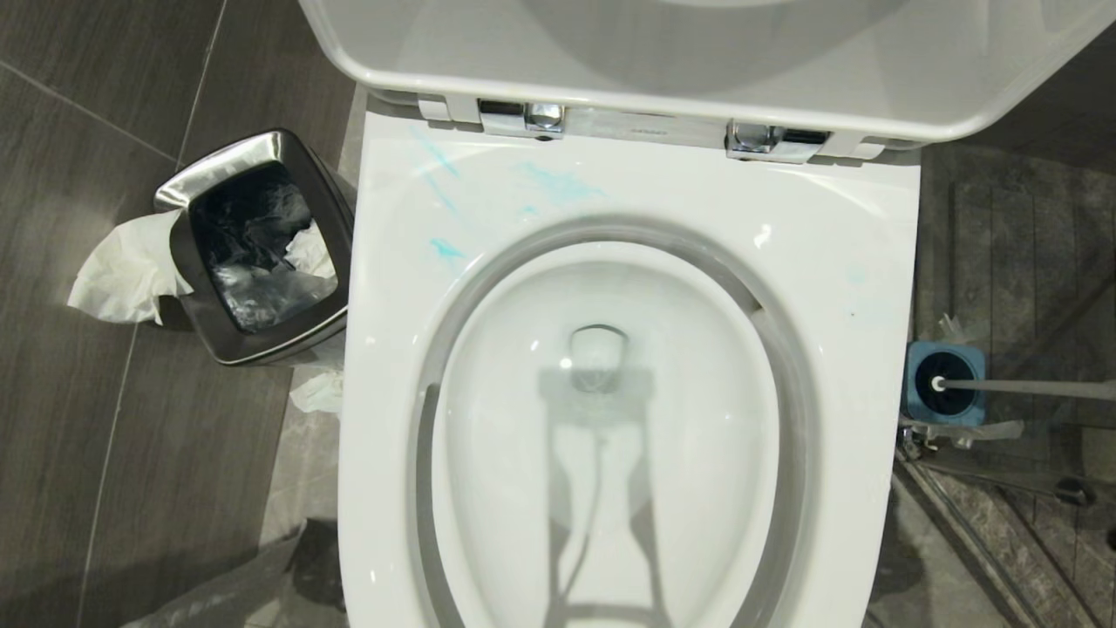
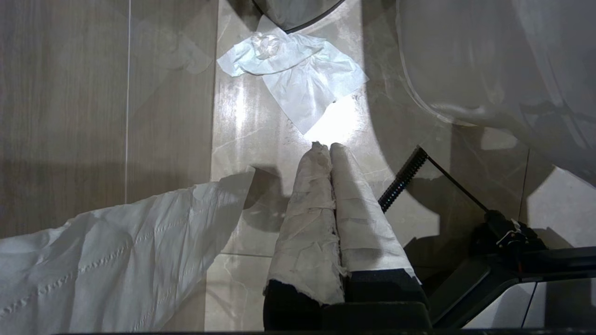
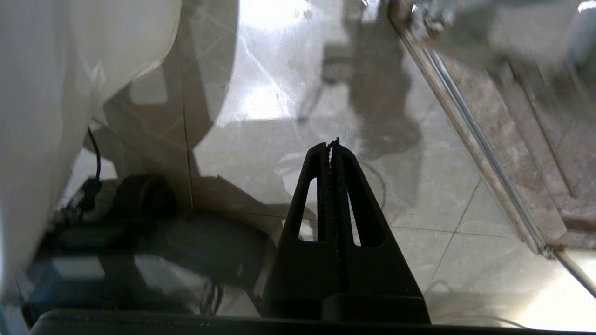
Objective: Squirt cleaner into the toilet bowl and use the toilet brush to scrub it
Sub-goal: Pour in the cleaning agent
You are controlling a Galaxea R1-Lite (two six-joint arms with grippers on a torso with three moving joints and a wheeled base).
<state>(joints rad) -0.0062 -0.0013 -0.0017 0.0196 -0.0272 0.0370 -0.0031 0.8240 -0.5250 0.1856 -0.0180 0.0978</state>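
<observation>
The white toilet bowl (image 1: 828, 288) fills the head view, its lid raised at the back. Pale blue streaks of cleaner (image 1: 558, 183) lie on the rim at the back left, with another smear nearer the opening. The toilet brush (image 1: 939, 383) stands in a blue holder on the floor to the bowl's right. Neither gripper shows in the head view. My left gripper (image 2: 329, 146) is shut and empty, its fingers wrapped in white, low over the floor beside the bowl's base (image 2: 489, 70). My right gripper (image 3: 331, 144) is shut and empty over the tiles on the other side of the bowl (image 3: 70, 70).
A chrome waste bin (image 1: 327, 209) stands left of the bowl with tissue (image 1: 126, 270) hanging over its edge. A crumpled tissue (image 2: 298, 74) lies on the floor ahead of my left gripper. A metal floor track (image 3: 470, 130) runs to the right of my right gripper.
</observation>
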